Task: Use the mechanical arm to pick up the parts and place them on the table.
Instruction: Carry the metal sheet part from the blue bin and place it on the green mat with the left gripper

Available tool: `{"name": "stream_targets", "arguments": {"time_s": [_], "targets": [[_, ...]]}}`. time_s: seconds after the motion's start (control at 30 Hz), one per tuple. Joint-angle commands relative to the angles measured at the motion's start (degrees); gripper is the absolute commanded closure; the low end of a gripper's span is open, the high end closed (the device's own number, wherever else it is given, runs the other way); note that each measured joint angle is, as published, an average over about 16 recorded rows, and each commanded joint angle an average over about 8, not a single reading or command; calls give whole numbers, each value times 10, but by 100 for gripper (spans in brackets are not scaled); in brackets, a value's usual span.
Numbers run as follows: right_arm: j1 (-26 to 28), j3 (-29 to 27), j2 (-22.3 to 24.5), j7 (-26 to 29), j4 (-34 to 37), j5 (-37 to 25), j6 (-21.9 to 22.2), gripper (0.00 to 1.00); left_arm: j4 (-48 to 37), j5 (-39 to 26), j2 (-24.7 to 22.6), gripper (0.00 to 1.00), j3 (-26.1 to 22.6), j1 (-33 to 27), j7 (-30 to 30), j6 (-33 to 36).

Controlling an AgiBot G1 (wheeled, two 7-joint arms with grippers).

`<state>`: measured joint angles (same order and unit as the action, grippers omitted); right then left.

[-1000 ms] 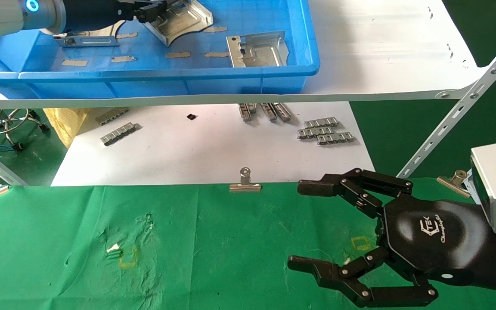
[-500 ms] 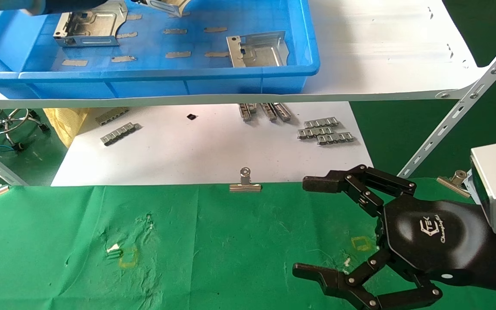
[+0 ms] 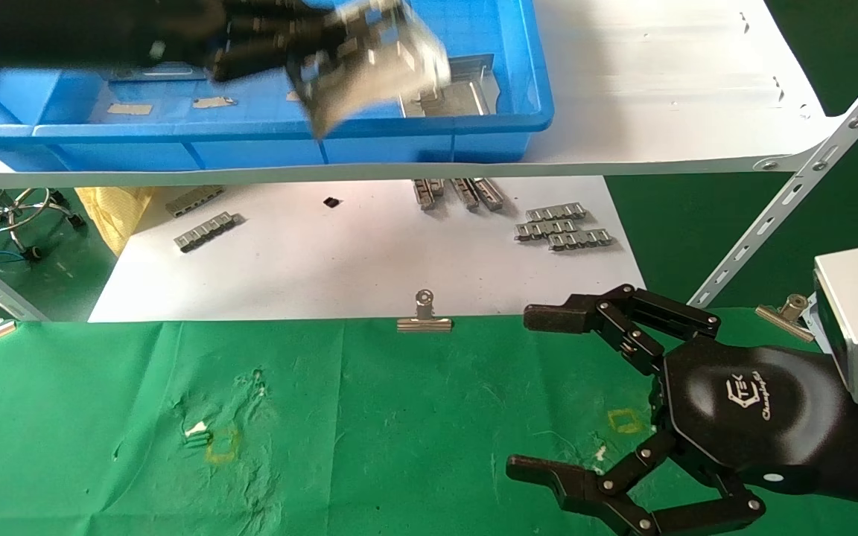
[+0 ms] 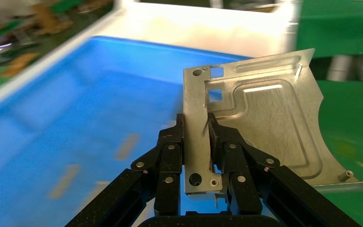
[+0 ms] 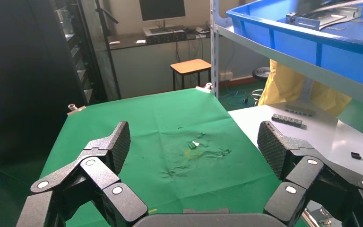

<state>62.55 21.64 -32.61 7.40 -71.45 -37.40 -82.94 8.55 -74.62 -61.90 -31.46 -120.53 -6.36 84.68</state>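
Observation:
My left gripper [image 3: 302, 52] is shut on a silvery sheet-metal part [image 3: 373, 71] and holds it in the air over the blue tray [image 3: 250, 138]. In the left wrist view the gripper [image 4: 196, 127] pinches the part [image 4: 260, 113] by its flat edge strip. Another part [image 3: 466, 93] lies in the tray's right end, partly hidden by the held one. My right gripper [image 3: 541, 394] hangs open and empty over the green table [image 3: 362, 432] at the right; it also shows in the right wrist view [image 5: 194, 142].
The tray stands on a white shelf board [image 3: 660, 89] above a lower white board [image 3: 362, 260] with small grey toothed strips [image 3: 563, 227]. Binder clips [image 3: 424, 316] hold the cloth's far edge. A slanted shelf strut [image 3: 801, 186] rises at the right.
My left gripper has swung up and right over the tray, carrying the lifted part toward the tray's front rim. The right gripper has barely moved.

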Motion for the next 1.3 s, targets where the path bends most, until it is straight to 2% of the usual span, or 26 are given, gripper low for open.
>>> {"name": "stream_targets", "arguments": {"time_s": [0.03,0.17,0.27,0.43,0.57,0.67,0.8,1.03,1.17,1.2,1.3], "targets": [[0,0,0,0,0,0,0,0,-2,6,9,100,4,0,-14,50],[0,0,0,0,0,0,0,0,48,41,44,100,2,38,-34,75],[0,0,0,0,0,0,0,0,122,86,85,100,-10,84,-40,78],[0,0,0,0,0,0,0,0,272,183,177,100,-51,171,-42,75],[0,0,0,0,0,0,0,0,334,212,234,100,-93,217,-78,66],[0,0,0,0,0,0,0,0,327,191,249,100,-120,237,-133,58],[0,0,0,0,0,0,0,0,279,153,244,100,-146,260,-223,49],[0,0,0,0,0,0,0,0,178,140,212,100,-157,298,-385,47],[0,0,0,0,0,0,0,0,131,138,195,100,-159,308,-454,43],[0,0,0,0,0,0,0,0,119,138,192,96,-159,309,-467,41],[0,0,0,0,0,0,0,0,88,142,184,58,-156,314,-501,38]]}}
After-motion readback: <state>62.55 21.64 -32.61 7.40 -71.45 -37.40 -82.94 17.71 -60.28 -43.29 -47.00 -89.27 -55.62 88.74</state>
